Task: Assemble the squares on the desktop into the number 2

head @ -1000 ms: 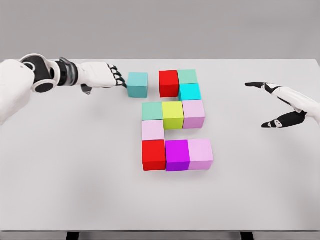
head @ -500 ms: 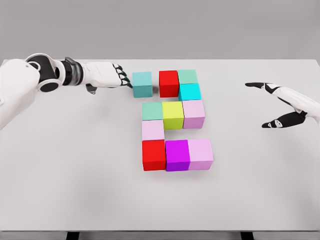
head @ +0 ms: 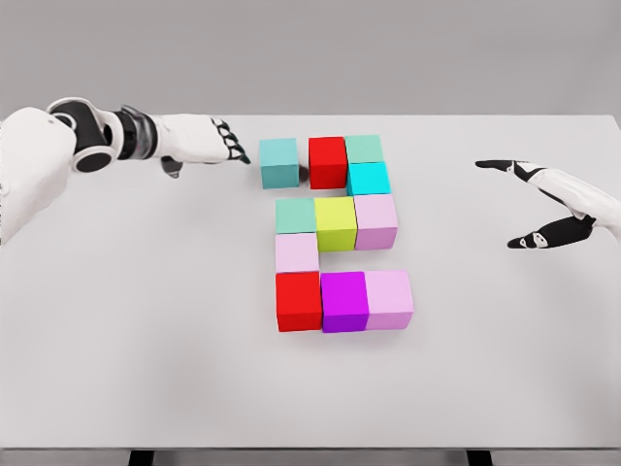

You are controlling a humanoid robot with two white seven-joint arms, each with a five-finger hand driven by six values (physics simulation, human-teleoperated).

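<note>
Since a second ago my left hand [head: 215,143] has shoved the teal block [head: 279,162] rightward; it now sits just beside the red block [head: 328,161], hand off to its left (fingers loosely extended, holding nothing).

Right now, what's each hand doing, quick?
Left hand: open, holding nothing, just left of the teal cube.
Right hand: open, empty.

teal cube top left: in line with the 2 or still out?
Nearly in: the teal cube sits level beside the red cube, a thin gap showing.
</note>
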